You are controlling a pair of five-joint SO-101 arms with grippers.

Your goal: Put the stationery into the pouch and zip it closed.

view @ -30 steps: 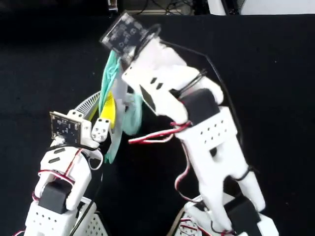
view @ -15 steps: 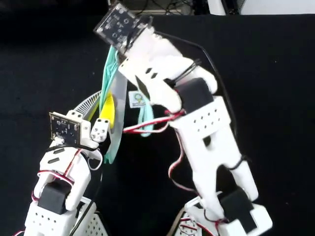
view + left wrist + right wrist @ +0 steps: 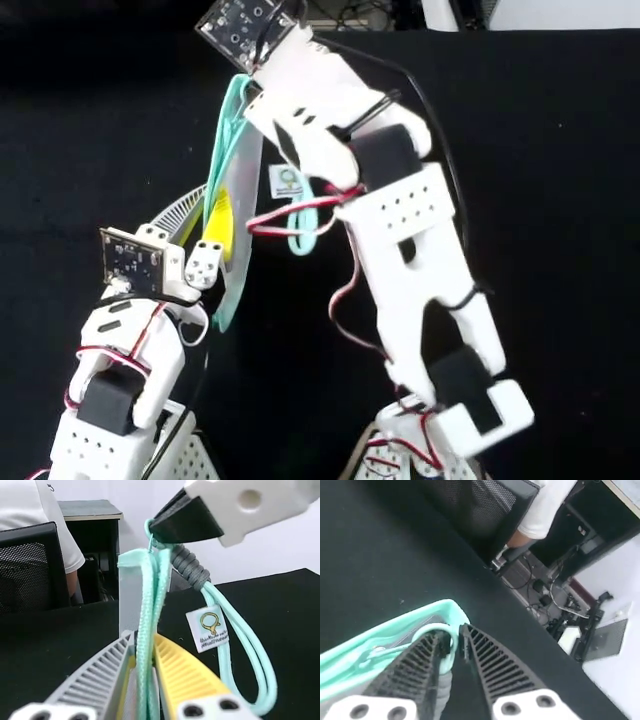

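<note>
Mint-green zipper edge of the translucent pouch (image 3: 135,595), clamped tight between the grey and yellow fingers of my left gripper (image 3: 144,636). Just beyond those fingertips my right gripper (image 3: 454,632) is nearly closed, apparently pinching the pull cord (image 3: 235,645) at the pouch's far corner. The cord's loop and tag (image 3: 209,628) hang beside my left fingers.
</note>
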